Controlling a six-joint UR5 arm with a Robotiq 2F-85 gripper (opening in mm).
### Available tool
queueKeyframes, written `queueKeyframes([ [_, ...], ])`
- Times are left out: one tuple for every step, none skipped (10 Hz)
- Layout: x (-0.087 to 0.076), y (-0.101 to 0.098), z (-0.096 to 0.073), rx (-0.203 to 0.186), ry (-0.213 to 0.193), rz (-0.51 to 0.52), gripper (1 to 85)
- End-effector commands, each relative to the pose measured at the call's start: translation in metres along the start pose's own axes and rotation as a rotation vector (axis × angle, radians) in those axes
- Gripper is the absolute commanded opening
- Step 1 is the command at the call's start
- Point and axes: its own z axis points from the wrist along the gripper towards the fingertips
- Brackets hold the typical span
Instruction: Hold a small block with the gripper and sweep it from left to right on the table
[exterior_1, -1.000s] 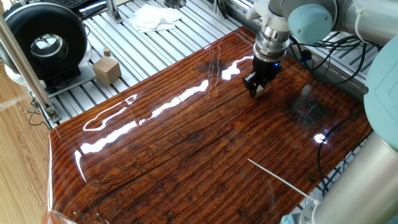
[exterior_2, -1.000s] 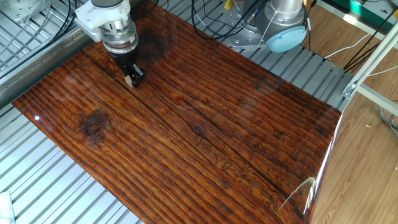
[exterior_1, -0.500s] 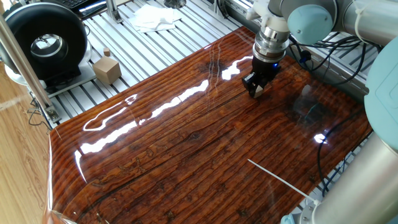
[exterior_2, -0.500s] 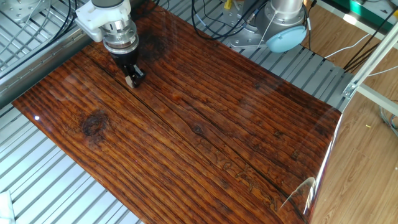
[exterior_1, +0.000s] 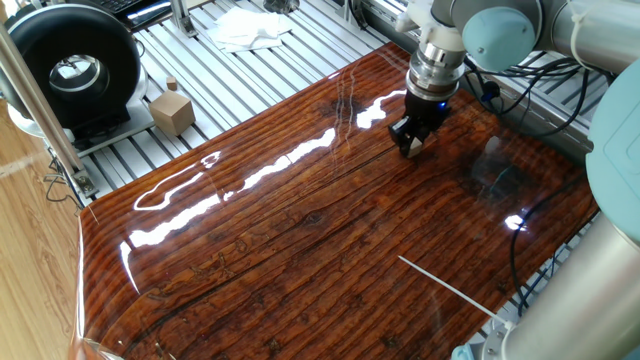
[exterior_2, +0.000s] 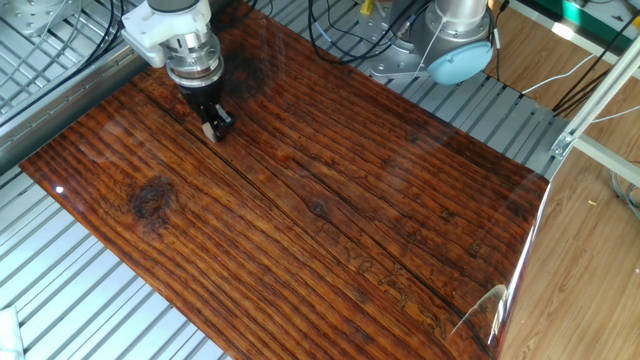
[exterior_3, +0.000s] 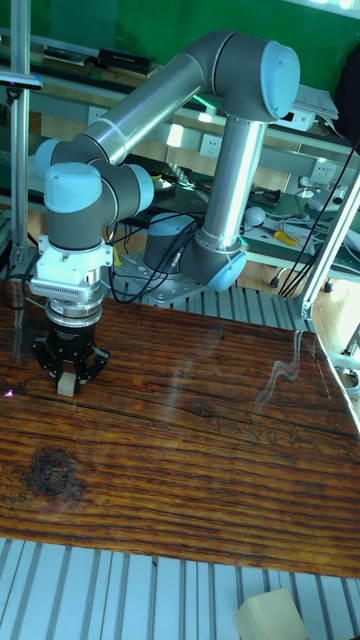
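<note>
In the tall fixed view, a pale tan block corner (exterior_3: 268, 612) shows at the bottom edge, on the slatted aluminium frame (exterior_3: 120, 600) in front of the worktop (exterior_3: 200, 460). The glossy reddish-brown board carries only one thing, and nothing lies on its surface in the way of a sweep. Near its left side in this view, one tool (exterior_3: 65, 384) points straight down, its two black fingers closed on one small block (exterior_3: 65, 386), which sits at the surface of the board; I cannot tell if it really touches the wood. The other fixed view shows the same grasp near a corner of the board: the tool (exterior_2: 212, 128) holds the small block (exterior_2: 208, 131) tightly between its fingertips. In one fixed view the tool (exterior_1: 412, 146) stands at the far part of the worktop (exterior_1: 300, 250), and the small block (exterior_1: 413, 148) is only a pale spot between the fingers. Beyond the board in that view, on the frame, there are one larger tan cube with a separate small tan block by it, one round black device (exterior_1: 72, 68) and one white cloth (exterior_1: 250, 27). Behind the board in the tall fixed view stand the arm's base (exterior_3: 170, 255) with black cables (exterior_3: 135, 280) and a bench with small items, too blurred to name. Compared with the pictures of a second ago and half a second ago, the tool and the block are at the same place, with no visible shift.
</note>
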Motion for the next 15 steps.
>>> queueKeyframes([
  [-0.0015, 0.0033, -0.0014, -0.013, -0.005, 0.011, 1.0],
  [-0.0015, 0.0049, -0.0013, -0.013, -0.005, 0.014, 1.0],
  [-0.0009, 0.0059, -0.0011, -0.011, -0.003, 0.017, 1.0],
  [-0.0007, 0.0068, -0.0009, -0.010, -0.004, 0.020, 1.0],
  [-0.0006, 0.0078, -0.0008, -0.010, -0.004, 0.023, 1.0],
  [-0.0006, 0.0085, -0.0008, -0.010, -0.004, 0.025, 1.0],
  [-0.0008, 0.0089, -0.0008, -0.010, -0.004, 0.026, 1.0],
  [-0.0007, 0.0095, -0.0009, -0.011, -0.003, 0.026, 1.0],
  [-0.0007, 0.0098, -0.0009, -0.011, -0.003, 0.028, 1.0],
  [-0.0006, 0.0103, -0.0008, -0.011, -0.003, 0.029, 1.0],
  [-0.0005, 0.0115, -0.0008, -0.013, -0.003, 0.031, 1.0],
  [-0.0004, 0.0120, -0.0007, -0.013, -0.003, 0.031, 1.0],
  [-0.0004, 0.0122, -0.0007, -0.013, -0.003, 0.032, 1.0],
  [-0.0005, 0.0124, -0.0007, -0.013, -0.003, 0.032, 1.0],
  [-0.0006, 0.0129, -0.0007, -0.013, -0.003, 0.034, 1.0],
])
